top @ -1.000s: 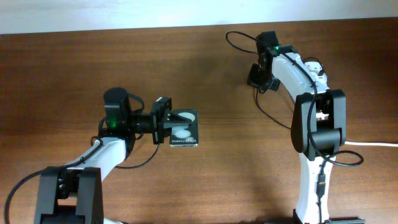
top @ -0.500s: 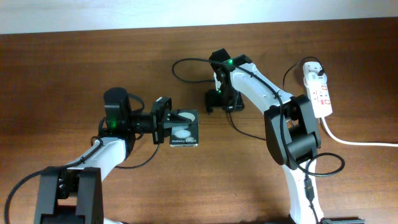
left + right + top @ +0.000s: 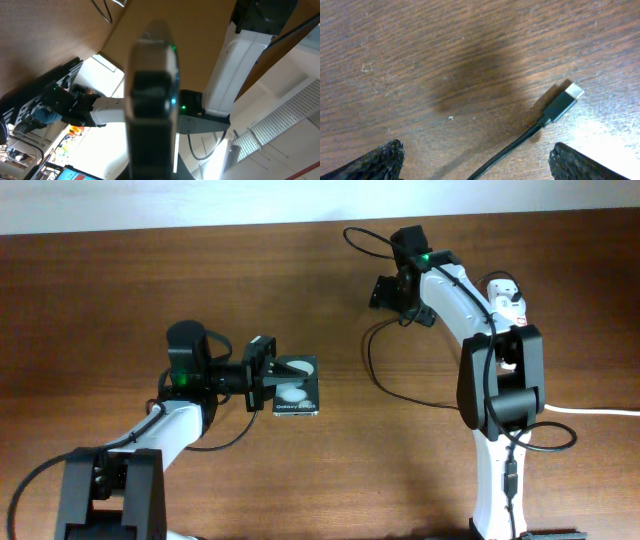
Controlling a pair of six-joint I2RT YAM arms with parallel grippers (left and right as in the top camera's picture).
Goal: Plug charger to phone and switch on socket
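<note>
Overhead: the left gripper [image 3: 263, 376] has its fingers closed on the phone [image 3: 297, 386]. The phone sits face-up between the fingers, and I judge it gripped. Nothing is seen entering any phone edge that shows. The right gripper [image 3: 386, 292] hangs over bare table [image 3: 150, 280], well apart from the phone and off to the far side of it. The socket [image 3: 507, 290] lies behind that gripper, beside the arm. It is mostly covered by the arm, so the position of its switches cannot be read.

Left wrist: a blurred dark slab fills the centre, close to the lens. It is taken to be the held phone seen edge-on. The fingers themselves do not show here, so this view adds nothing on the grip.

Right wrist: the right gripper [image 3: 475, 155] is spread wide, with one fingertip [image 3: 387, 160] at each lower corner of the view, and it holds nothing. The charger [image 3: 520, 140] lies loose on the wood between and ahead of the fingers. Its connector tip [image 3: 567, 97] points away from the gripper, nearer the right-hand finger, and touches neither.

Assessment: the phone is secured. The connector is neither picked up nor plugged in. Three steps are left: gripping the tip, carrying it to the phone's port and seating it, and pressing the socket switch. Whether the charger's adapter sits in the socket is hidden.
</note>
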